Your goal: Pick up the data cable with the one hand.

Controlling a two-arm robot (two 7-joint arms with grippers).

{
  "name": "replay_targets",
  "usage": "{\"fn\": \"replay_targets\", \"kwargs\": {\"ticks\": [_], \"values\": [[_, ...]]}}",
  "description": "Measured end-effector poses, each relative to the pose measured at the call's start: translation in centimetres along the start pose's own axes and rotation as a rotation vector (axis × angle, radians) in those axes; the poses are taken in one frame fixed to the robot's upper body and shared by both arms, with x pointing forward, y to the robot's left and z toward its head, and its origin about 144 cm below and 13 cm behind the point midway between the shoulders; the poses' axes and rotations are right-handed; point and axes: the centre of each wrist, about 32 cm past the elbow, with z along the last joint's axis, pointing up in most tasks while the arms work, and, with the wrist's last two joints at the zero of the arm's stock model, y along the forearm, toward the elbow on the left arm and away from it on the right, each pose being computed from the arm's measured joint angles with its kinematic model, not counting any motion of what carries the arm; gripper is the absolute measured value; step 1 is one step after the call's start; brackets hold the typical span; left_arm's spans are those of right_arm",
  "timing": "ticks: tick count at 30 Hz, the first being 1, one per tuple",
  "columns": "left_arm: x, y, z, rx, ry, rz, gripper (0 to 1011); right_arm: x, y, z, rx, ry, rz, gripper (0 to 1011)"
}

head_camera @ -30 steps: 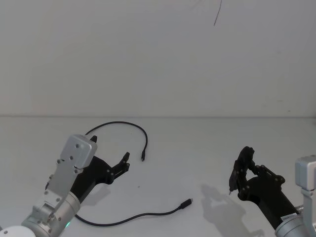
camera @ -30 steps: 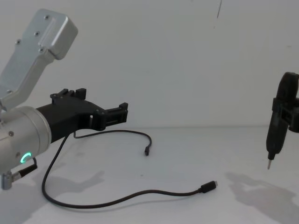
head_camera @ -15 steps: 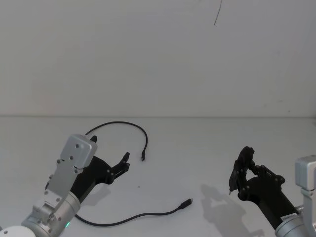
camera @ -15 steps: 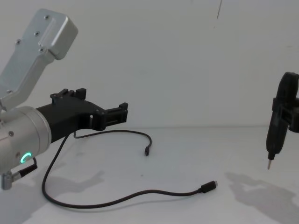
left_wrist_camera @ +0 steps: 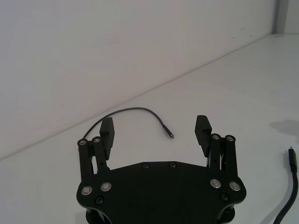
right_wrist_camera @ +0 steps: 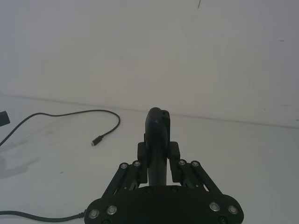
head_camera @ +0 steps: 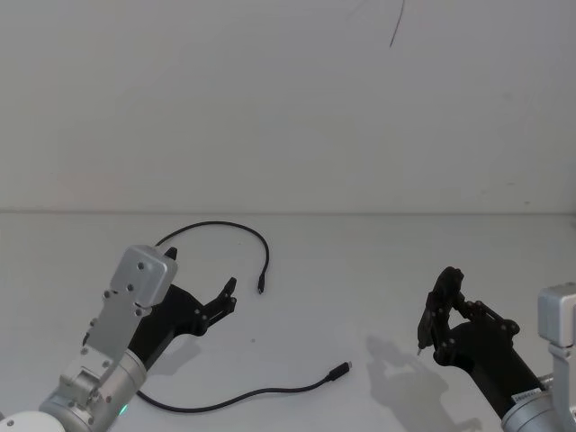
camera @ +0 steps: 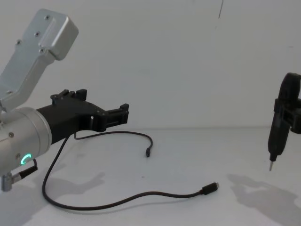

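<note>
Black cord on a matte white surface (head_camera: 378,261). My left hand (left_wrist_camera: 154,125) hovers above it, fingers wide apart, nothing between them. The data cable (head_camera: 220,223) lies flat. One curved run arcs just ahead of my fingertips and ends in a small plug (left_wrist_camera: 170,135) in line with the gap. The rest disappears beneath my forearm and trails out to a second plug (head_camera: 340,368) off to this hand's right. My right hand (right_wrist_camera: 157,156) is well away to the side, clamped on a slim pen-like tool (camera: 274,141), metal tip down.

Risks, as I judge them:
- The cord is thin and sits flush, so my pads (left_wrist_camera: 203,128) may close over it or strike the surface first.
- It looks slick and springy, so a nudge could skate the loop aside.
- A grip close to the plug could let the short end slip out.

Textures: the cord is round and limp and keeps loose curves. The plugs are black with metal tips. My pads are short ribbed blocks. The surface is smooth and bare.
</note>
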Motion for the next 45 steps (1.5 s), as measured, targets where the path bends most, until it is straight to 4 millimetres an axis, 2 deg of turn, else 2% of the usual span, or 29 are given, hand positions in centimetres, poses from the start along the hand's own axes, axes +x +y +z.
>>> {"fn": "replay_targets", "kwargs": {"ticks": [10,34,45], "values": [[1.0,0.1,0.1,0.016,-0.026,-0.052,1001,0.0,0.0,0.0,0.0,0.0,0.0,269],[6.9,0.3,1.7,0.126,-0.079,-0.428,1001,0.0,0.0,0.0,0.0,0.0,0.0,269],[7.5,-0.1,2.7,0.222,-0.052,-0.528,1001,0.0,0.0,0.0,0.0,0.0,0.0,269]]}}
